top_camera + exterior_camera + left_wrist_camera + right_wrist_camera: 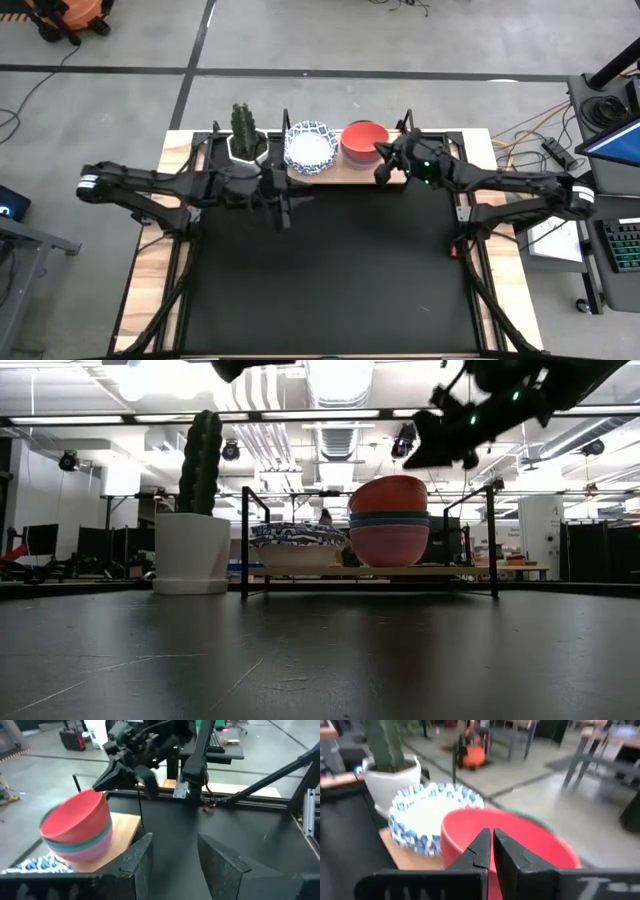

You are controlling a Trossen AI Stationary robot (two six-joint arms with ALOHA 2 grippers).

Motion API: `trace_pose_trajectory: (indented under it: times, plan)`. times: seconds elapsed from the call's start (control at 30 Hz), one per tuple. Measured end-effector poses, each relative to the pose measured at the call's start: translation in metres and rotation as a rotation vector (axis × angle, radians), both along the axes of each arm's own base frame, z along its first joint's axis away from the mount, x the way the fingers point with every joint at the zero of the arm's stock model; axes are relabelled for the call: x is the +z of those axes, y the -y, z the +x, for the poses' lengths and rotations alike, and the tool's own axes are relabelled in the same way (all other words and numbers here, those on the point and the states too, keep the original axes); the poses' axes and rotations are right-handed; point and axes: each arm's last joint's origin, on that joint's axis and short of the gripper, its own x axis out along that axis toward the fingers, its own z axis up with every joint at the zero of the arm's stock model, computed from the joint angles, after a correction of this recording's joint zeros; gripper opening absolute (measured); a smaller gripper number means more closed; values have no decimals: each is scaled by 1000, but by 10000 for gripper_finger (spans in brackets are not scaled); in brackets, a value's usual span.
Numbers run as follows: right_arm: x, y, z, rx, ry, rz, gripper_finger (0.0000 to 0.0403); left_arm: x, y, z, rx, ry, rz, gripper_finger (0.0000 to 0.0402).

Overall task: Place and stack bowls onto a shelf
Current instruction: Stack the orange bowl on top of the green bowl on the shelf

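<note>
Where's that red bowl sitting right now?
The red bowl tops a stack of plain bowls on the wooden shelf at the table's far edge, just right of the blue-patterned bowls, with the right hand beside it.

Front of table mat [330, 280] bare; shelf [385, 177] at back crowded by bowl stacks [364, 141], cactus pot [246, 146] beside its left end.

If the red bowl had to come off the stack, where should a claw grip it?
Probably its rim, from above: the red bowl sits tilted atop the stack, rim exposed, its lower body nested in the bowls beneath. The right claw hangs beside it.
</note>
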Motion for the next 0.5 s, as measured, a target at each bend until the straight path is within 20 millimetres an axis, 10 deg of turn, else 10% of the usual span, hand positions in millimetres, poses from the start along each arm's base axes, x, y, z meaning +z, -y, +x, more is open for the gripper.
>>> trace_pose_trajectory:
  times: [0.5]
  plan:
    - [-26, 13, 11, -6, -67, 110, 9, -21, 4, 0, 6, -35, -52, 137]
